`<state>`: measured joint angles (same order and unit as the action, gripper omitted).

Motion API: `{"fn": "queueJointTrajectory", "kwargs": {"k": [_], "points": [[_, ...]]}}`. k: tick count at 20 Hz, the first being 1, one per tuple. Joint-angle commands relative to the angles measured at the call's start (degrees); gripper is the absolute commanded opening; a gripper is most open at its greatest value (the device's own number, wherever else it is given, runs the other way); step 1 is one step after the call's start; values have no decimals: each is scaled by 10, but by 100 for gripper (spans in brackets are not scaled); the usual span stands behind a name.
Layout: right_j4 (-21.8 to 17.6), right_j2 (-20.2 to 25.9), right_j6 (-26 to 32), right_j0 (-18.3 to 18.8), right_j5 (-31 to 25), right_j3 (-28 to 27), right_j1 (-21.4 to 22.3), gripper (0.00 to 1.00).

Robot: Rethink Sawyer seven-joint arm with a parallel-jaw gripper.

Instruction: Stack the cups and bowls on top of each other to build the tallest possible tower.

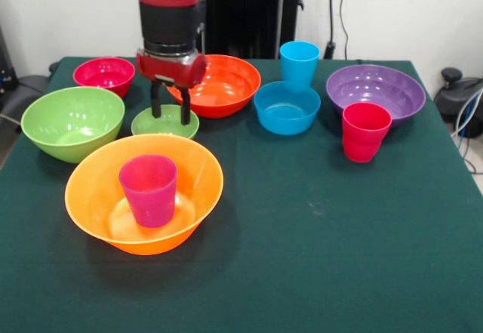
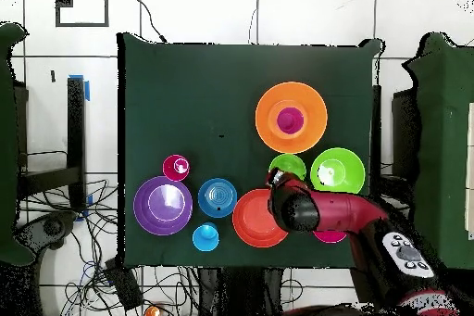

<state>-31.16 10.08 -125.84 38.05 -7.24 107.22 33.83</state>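
Observation:
The large orange bowl [image 1: 143,193] [image 2: 291,118] sits near the front with the purple-magenta cup [image 1: 149,189] [image 2: 291,120] upright inside it. My gripper [image 1: 170,114] [image 2: 275,181] hangs open just above the small lime green bowl [image 1: 165,123] [image 2: 287,166], its fingers over the bowl's far rim. Behind it is the red-orange bowl [image 1: 219,84] [image 2: 255,218]. The large lime green bowl [image 1: 73,121] [image 2: 337,170], small pink-red bowl [image 1: 104,74], small blue bowl [image 1: 287,107] [image 2: 217,197], sky blue cup [image 1: 299,63] [image 2: 205,236], purple bowl [image 1: 375,93] [image 2: 163,205] and red-pink cup [image 1: 365,131] [image 2: 176,166] stand separately.
Everything rests on a dark green tablecloth [image 1: 324,250]. The robot pedestal stands at the table's far side. Cables lie on the floor around the table.

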Motion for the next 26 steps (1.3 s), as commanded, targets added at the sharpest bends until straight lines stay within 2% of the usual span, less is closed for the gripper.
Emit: {"fn": "queueJointTrajectory", "kwargs": {"k": [1,6,9,18,26], "points": [[7,81,39,9,-84,15,48,100],[7,88,38,12,-93,22,62,100],[10,104,36,20,-87,26,55,100],[21,104,1,-6,-73,11,39,100],[25,92,-6,-21,-74,-9,25,100]]}}
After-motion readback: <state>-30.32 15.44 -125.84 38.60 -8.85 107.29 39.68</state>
